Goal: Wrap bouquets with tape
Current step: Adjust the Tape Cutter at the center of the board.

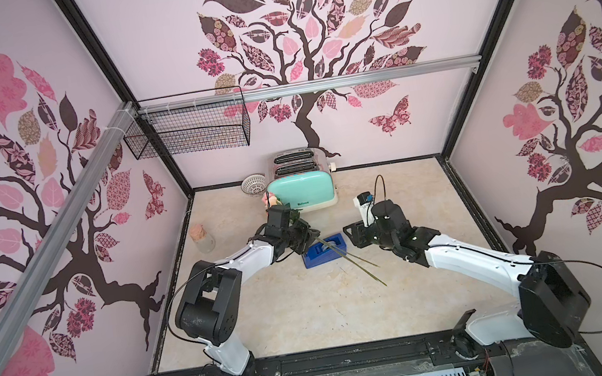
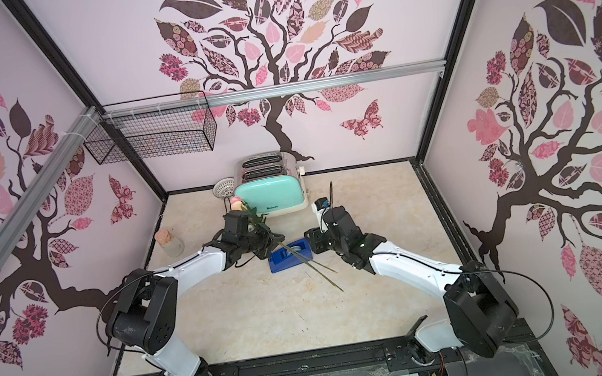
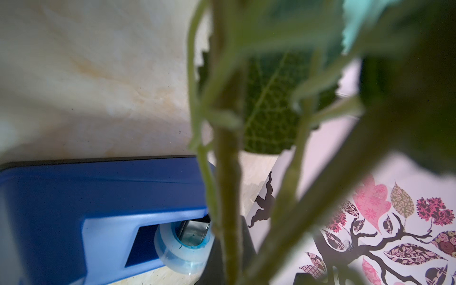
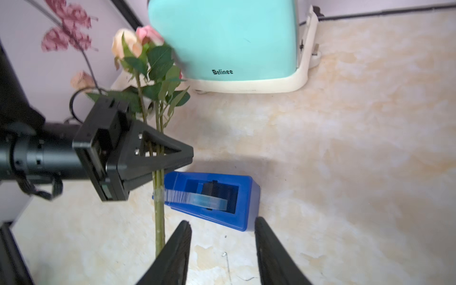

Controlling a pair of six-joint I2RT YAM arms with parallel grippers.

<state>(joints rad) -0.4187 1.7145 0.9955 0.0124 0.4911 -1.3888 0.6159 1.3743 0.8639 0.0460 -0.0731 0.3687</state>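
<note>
Currently left gripper point(image 4: 177, 160) is clamped on the bouquet point(image 4: 159, 217) stems above the dispenser point(image 4: 244, 204). Right gripper point(image 4: 222, 220) stands part open, empty, nearby. Only the right wrist view shows tape point(image 4: 197, 198) stretched from dispenser to stems; top views cannot resolve it.

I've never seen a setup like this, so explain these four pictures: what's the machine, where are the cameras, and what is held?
Two robot arms with pincer grippers work over a table. Two pictures look down from overhead; the others come from a camera on each wrist. The left gripper is shut on the bouquet, at its stems. The right gripper is open and empty. A strip of tape runs from the blue dispenser to the stems. A mint toaster stands behind.
</note>
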